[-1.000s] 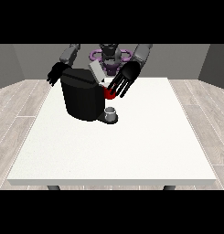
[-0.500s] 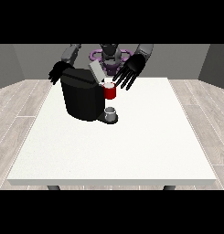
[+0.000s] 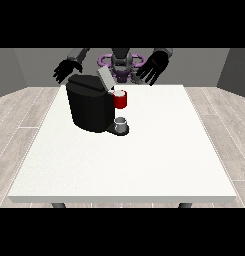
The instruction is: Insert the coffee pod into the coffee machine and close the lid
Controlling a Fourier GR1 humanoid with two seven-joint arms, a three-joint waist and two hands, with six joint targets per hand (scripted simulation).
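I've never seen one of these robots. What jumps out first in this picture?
A black coffee machine stands at the far left of the white table, lid tilted up, with a red thing at the machine on its right side. Behind it, the robot holds both black hands raised, one at the view's left, one at the view's right.

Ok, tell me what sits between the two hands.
In the front view, the hand at the view's left and the hand at the view's right flank the coffee machine's raised lid.

Coffee machine (image 3: pixel 91 107) lid (image 3: pixel 105 79) apparently raised, robot hand (image 3: pixel 152 68) apart.
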